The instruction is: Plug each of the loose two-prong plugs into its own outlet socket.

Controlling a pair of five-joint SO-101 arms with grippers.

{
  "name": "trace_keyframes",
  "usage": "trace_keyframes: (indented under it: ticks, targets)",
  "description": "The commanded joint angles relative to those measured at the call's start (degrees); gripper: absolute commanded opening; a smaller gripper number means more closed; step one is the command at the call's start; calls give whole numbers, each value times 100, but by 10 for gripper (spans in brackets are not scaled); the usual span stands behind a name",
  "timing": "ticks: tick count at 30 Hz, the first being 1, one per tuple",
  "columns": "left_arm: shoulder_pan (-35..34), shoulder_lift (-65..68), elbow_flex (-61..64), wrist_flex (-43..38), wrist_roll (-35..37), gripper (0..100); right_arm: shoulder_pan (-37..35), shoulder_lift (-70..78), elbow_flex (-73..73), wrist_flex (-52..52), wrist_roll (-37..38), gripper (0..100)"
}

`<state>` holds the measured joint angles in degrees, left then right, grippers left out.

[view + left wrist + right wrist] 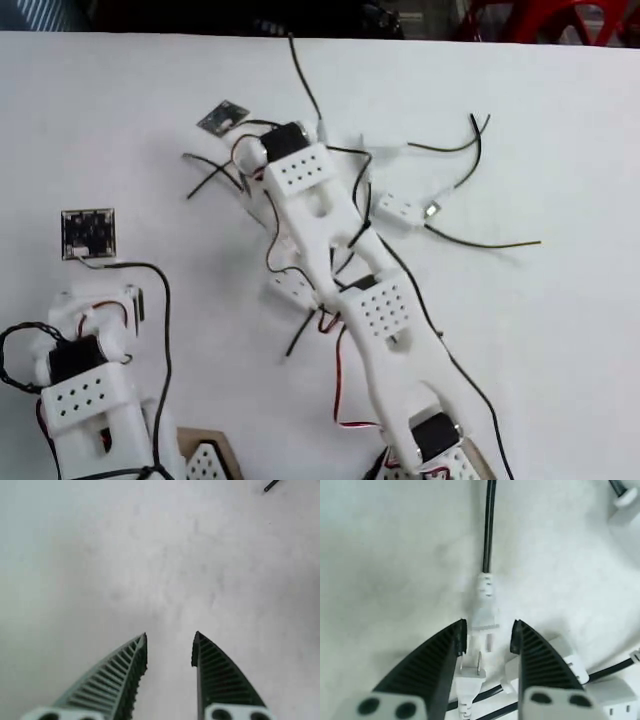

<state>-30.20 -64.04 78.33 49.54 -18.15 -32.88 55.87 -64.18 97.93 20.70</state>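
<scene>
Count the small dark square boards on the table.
2. One board lies just ahead of the left arm; the other board, tilted, lies farther back, beside the right arm's far end. The arms may hide more.

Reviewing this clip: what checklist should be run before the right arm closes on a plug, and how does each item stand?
1. The right gripper is open: ok.
2. The white plug lies between its fingers: ok.
3. Only that plug is within the fingers' sweep: not ok; a second plug, prongs bare, lies close by one finger.
4. The outlet socket has free slots: cannot tell.
5. The left gripper is open over bare table, away from the plugs: ok.
</scene>
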Motion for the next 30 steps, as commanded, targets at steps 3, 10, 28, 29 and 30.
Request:
trace_keyframes:
  ticks: [3, 10, 28, 29, 30]
  targets:
    - [92, -92, -18, -132, 26, 158, -75, -136, -246, 48, -53, 122]
    - [92, -92, -18, -132, 26, 158, -356, -119, 237, 57, -53, 119]
    - [92, -92, -18, -132, 26, 158, -110, 268, 1064, -769, 0, 118]
    - [92, -92, -18, -132, 26, 158, -75, 286, 1011, -760, 0, 117]
    - [92, -92, -18, -132, 26, 158, -40, 321, 949, -752, 0, 117]
